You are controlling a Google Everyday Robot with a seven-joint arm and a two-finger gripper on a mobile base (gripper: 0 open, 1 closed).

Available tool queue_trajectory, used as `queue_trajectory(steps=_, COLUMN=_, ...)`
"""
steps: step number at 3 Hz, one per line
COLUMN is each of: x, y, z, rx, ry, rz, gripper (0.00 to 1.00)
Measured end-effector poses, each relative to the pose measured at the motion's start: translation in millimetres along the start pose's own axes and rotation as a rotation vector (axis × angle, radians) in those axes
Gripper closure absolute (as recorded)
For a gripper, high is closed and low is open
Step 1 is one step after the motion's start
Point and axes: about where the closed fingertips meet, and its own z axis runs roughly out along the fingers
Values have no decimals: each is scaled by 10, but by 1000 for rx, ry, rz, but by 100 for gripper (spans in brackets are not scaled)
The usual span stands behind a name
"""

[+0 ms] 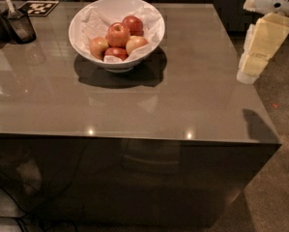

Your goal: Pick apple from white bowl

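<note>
While the gripper (254, 57) hangs well to the right of the white bowl (134, 58), past the table (192, 95) edge, fully open, the apples (118, 34) sit heaped inside that bowl, so an off-centre descent could knock neighbours or snag the paper lining (91, 21)

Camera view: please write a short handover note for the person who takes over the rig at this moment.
Gripper: beside the right edge of the table, well apart from the bowl, no apple at it.
White bowl: on the table, towards the rear left, lined with paper; five apples lie inside.
Done: nothing, no apple is out.
Left: reach over the bowl, grasp one apple, lift it out. The top apple sits highest, so it is probably the easiest.
</note>
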Motion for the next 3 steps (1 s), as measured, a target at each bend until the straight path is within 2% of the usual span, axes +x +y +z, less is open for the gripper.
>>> queue_trajectory(steps=1, x=-95, y=-71, z=-77, rx=38, ry=-33, rz=-9, gripper=0)
queue_trajectory(steps=2, x=-222, y=-106, z=-49, rx=48, ry=-56, rz=-17, gripper=0)
queue_trajectory(steps=3, x=-803, y=-85, z=-183, rx=34, ry=-141, rz=-83, gripper=0)
